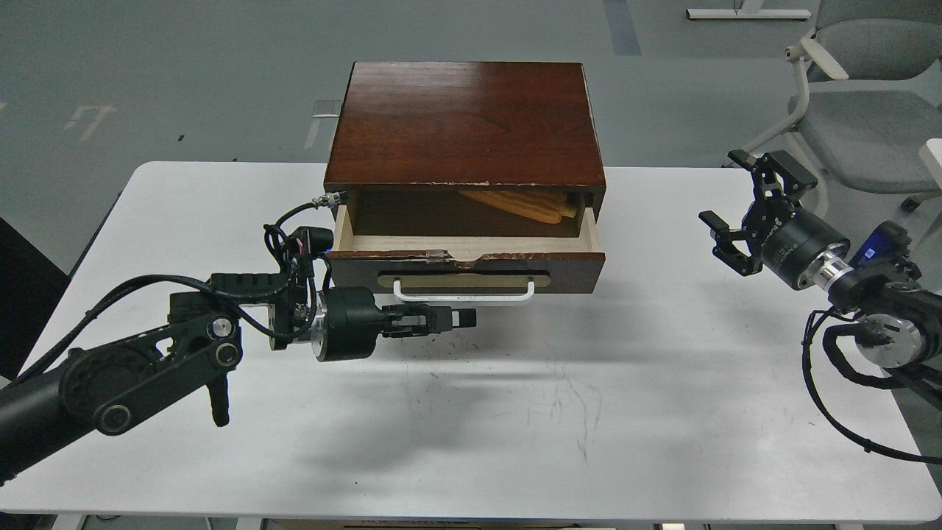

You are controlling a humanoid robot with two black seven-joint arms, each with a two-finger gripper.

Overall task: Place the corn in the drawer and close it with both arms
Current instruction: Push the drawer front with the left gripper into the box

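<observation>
The drawer (465,269) of the dark brown cabinet (465,125) stands partly pulled out, with its white bar handle (464,293) facing me. The yellow corn (521,205) lies inside at the back right, partly under the cabinet top. My left gripper (466,318) points right, just below and in front of the handle's left half, fingers pressed together and holding nothing. My right gripper (736,213) is open and empty, in the air to the right of the drawer, well apart from it.
The cabinet stands at the back middle of a white table (662,383). A grey office chair (868,96) stands behind the table at the right. Loose black cables hang from both arms.
</observation>
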